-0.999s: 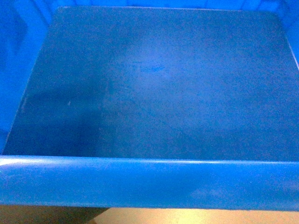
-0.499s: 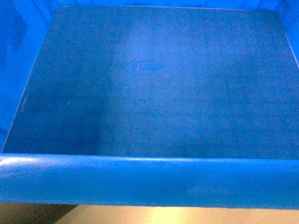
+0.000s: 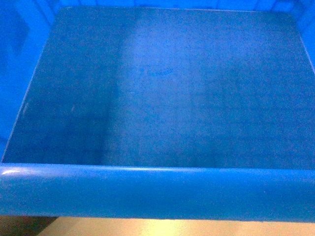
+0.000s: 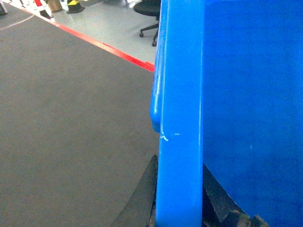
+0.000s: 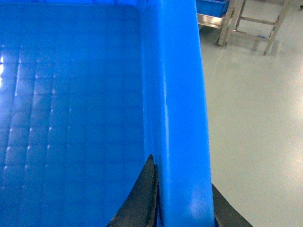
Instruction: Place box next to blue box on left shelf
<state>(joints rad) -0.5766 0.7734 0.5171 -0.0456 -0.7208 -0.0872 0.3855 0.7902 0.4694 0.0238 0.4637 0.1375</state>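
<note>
- the box (image 3: 157,98) fills almost the whole head view: bright blue plastic, dull darker floor with a faint grid, thick rolled rim running across at 6 o'clock, side walls rising at 9 and 3 o'clock.
- it sits high and close under the head camera, with only a strip of pale floor (image 3: 172,228) showing below the rim.
- the left gripper (image 4: 180,203) straddles the box's left rim; one dark finger (image 4: 142,203) lies outside the wall, the other inside at 5 o'clock, jaws closed down on the rim.
- the right gripper (image 5: 182,203) grips the opposite rim the same way, one dark finger (image 5: 142,198) inside the box against the wall and the other outside at 5 o'clock.
- only the right wrist view shows the grid squares of the floor clearly, plus a metal rack (image 5: 251,23) at 1 o'clock holding another blue box (image 5: 213,5).
- only the left wrist view shows the dark grey mat (image 4: 71,127), a red floor line (image 4: 109,49) and an office chair (image 4: 149,14) at 12 o'clock.
</note>
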